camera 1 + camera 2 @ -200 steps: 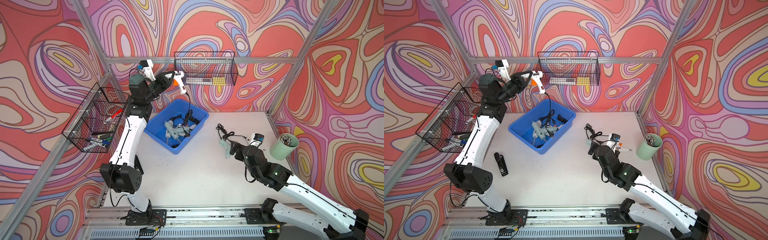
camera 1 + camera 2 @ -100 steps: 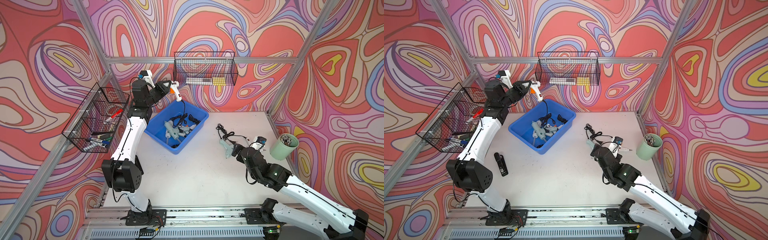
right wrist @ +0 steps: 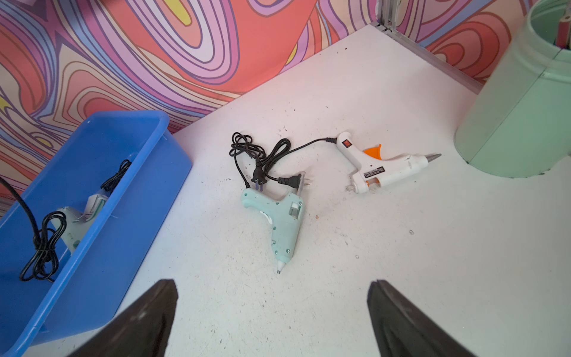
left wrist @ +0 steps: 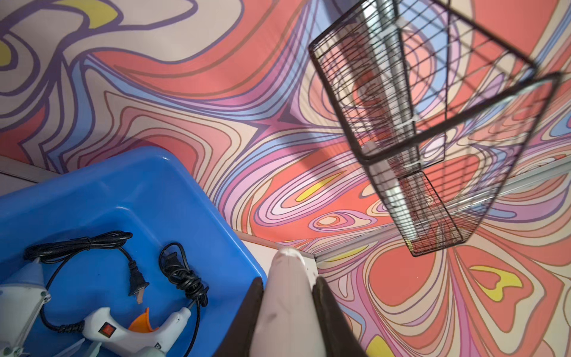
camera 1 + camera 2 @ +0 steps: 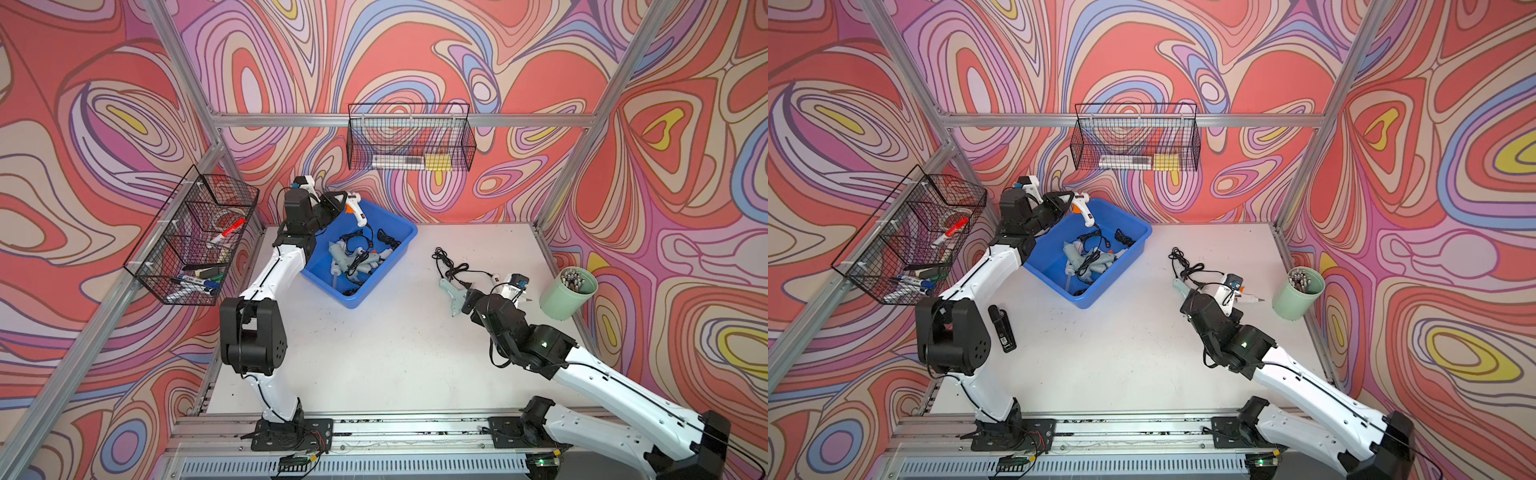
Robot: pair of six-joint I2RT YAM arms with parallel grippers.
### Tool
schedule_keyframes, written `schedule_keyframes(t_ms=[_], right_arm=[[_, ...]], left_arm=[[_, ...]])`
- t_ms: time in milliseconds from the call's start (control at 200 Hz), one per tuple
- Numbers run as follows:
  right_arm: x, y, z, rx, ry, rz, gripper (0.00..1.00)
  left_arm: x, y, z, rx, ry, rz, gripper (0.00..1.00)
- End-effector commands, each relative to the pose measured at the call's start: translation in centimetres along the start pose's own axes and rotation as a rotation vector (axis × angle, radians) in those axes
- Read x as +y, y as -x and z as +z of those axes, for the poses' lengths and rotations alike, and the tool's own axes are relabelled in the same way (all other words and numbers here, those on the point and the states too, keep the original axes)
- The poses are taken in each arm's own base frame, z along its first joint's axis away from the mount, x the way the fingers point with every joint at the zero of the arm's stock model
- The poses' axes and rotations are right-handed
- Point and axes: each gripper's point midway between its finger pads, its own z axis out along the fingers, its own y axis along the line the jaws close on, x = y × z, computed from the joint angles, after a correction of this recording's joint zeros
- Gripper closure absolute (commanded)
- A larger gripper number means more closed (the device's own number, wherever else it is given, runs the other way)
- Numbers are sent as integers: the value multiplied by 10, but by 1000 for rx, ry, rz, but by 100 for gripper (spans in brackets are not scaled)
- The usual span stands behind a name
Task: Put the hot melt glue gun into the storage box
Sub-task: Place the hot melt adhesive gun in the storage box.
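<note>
a: where's the storage box (image 5: 365, 296)?
b: back left on the table (image 5: 395, 353), a heap of glue guns (image 5: 353, 259) in it, a held glue gun (image 5: 356, 210) over its back left corner.
a: right of it?
b: a lying glue gun (image 3: 284, 222), then a second glue gun (image 3: 386, 165) near the cup (image 5: 567, 293).

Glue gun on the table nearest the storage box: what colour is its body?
The glue gun is pale mint green; clearest in the right wrist view.

Swirling red, pink and lilac walls (image 5: 415, 62) enclose a scuffed white tabletop (image 5: 395, 353).
</note>
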Motion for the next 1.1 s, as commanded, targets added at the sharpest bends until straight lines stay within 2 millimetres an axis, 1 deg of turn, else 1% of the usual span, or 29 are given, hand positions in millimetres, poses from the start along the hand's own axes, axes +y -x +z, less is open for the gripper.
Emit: schedule_keyframes(t_ms=[0, 80, 100, 240, 376, 396, 476, 606, 756, 861, 981, 1097], right_arm=[[2, 6, -2, -13, -6, 15, 2], [4, 6, -1, -13, 3, 18, 2], [5, 6, -1, -14, 4, 19, 2], [5, 5, 0, -9, 2, 19, 2], [3, 2, 2, -6, -17, 10, 2], [2, 2, 2, -6, -23, 8, 2], [-2, 0, 5, -2, -56, -7, 2], [-4, -6, 12, 12, -104, -36, 2], [-5, -12, 26, 34, -164, -76, 2], [-6, -17, 39, 59, -192, -98, 2], [-9, -22, 54, 91, -210, -111, 2], [-12, -28, 65, 133, -212, -111, 2]], left_arm=[[8, -4, 16, -28, -37, -14, 100], [19, -15, 32, -6, -24, -24, 100], [19, -16, 36, -1, -26, -24, 100], [35, -35, 62, 34, -1, -33, 100], [61, -55, 84, 81, 43, -57, 100], [63, -58, 87, 88, 44, -56, 100], [77, -69, 96, 118, 72, -55, 100], [98, -87, 105, 170, 124, -38, 100], [112, -105, 109, 223, 154, -26, 99], [120, -117, 111, 255, 169, -21, 94], [129, -132, 114, 297, 188, -12, 86], [138, -140, 115, 318, 209, -8, 82]])
